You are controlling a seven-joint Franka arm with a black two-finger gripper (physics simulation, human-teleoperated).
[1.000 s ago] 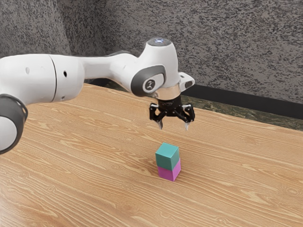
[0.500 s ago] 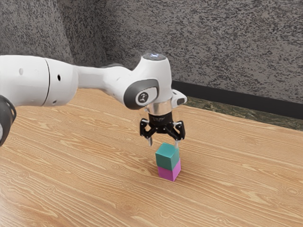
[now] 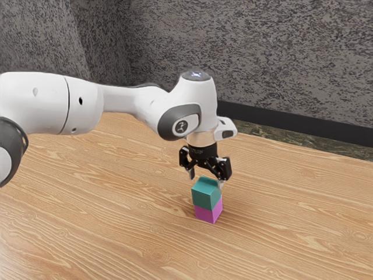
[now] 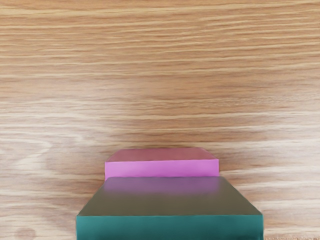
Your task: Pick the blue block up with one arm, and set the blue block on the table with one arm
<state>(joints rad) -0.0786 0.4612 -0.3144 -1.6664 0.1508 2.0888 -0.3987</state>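
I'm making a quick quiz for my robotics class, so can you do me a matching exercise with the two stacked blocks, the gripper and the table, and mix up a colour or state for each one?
Column one
1. Upper block
2. Gripper
3. Table
4. Lower block

Column two
A. Brown, with wood grain
B. Teal
C. Magenta
D. Black and open

Right pairs: 1-B, 2-D, 3-A, 4-C
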